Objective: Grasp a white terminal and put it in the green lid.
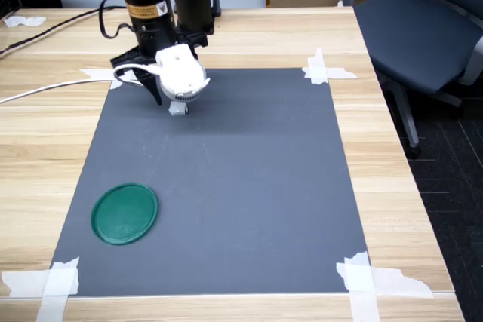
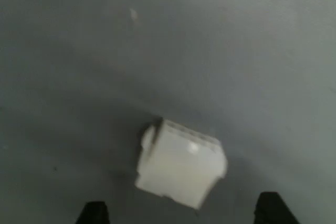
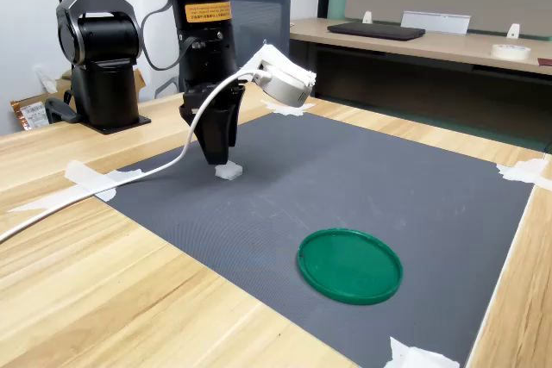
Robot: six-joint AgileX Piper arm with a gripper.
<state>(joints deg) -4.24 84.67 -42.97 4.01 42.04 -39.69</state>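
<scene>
Wrist view: the white terminal [image 2: 181, 169] lies on the dark mat [image 2: 210, 51], ahead of and between the two dark jaw tips at the frame's edge, about midway from one tip to the other.
Jaws [image 3: 218, 159]: spread apart and holding nothing; in the second exterior view they hang just over the terminal [image 3: 228, 171], tips close to the mat [image 3: 388, 196].
Handling, as a judgement: a small hard plastic block, very light, stiff, smooth-sided; likely to skid or tip if only one jaw touches first.
Where to hold: across its two flat opposite sides, jaws centred on it and low, close to the mat.
Green lid [image 1: 124, 213]: flat on the mat [image 1: 249, 186], well apart from the jaws [image 1: 178, 103] and the terminal [image 1: 177, 109], toward the near corner in the first exterior view.
Around: tape strips [image 1: 324, 69] at the mat corners, a white cable [image 3: 129, 180] trailing from the arm across the table [image 1: 392, 186], an office chair [image 1: 419, 28] off to the side.
In the way: nothing lies between the terminal and the lid; only the cable runs near the jaws.
</scene>
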